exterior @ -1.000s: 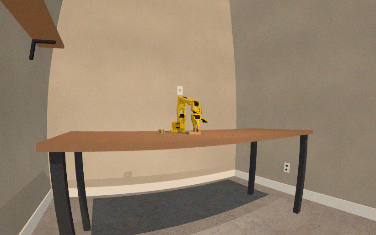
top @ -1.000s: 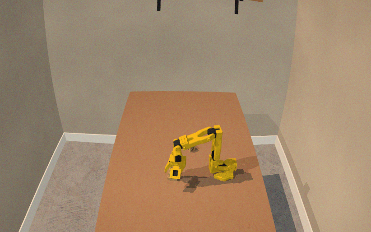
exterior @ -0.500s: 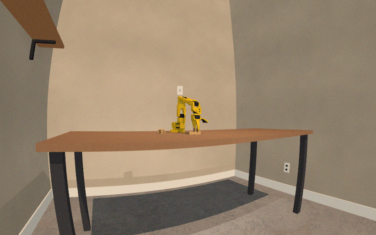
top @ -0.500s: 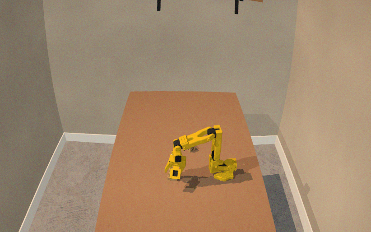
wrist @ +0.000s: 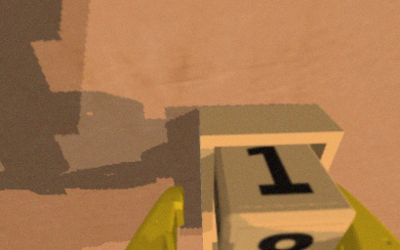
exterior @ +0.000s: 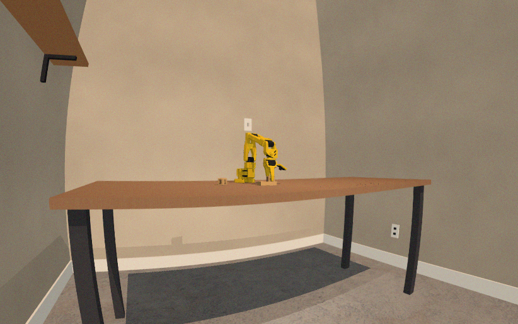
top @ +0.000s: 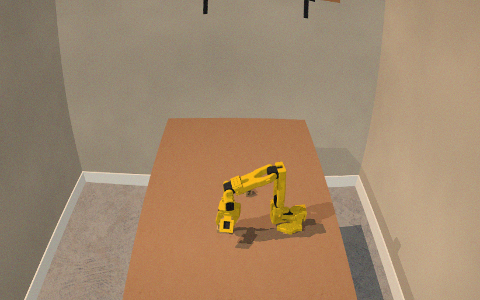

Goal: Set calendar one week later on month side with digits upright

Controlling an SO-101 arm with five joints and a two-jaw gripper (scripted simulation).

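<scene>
A wooden tray (exterior: pixel 268 183) (wrist: pixel 271 117) lies on the table. A wooden cube (wrist: pixel 242 183) sits in it, a black 1 on its upper face and a rounded digit, cut off by the view's edge, on the face below. My gripper (exterior: pixel 270 180) (wrist: pixel 260 189) is open and low around the cube. In the wrist view one finger stands left of the tray with a gap to the cube; the other is partly hidden behind the cube's right edge, contact unclear. A second cube (top: pixel 249 192) (exterior: pixel 222 181) lies on the table apart from the tray, a 2 showing in the top view.
The arm's base (top: pixel 289 226) (exterior: pixel 245 180) stands on the brown table (top: pixel 197 149) (exterior: pixel 152 196). The upper arm reaches over the space near the loose cube. Shadows of the arm fall between the base and the tray. A shelf (exterior: pixel 48 29) hangs on the wall, away from the arm.
</scene>
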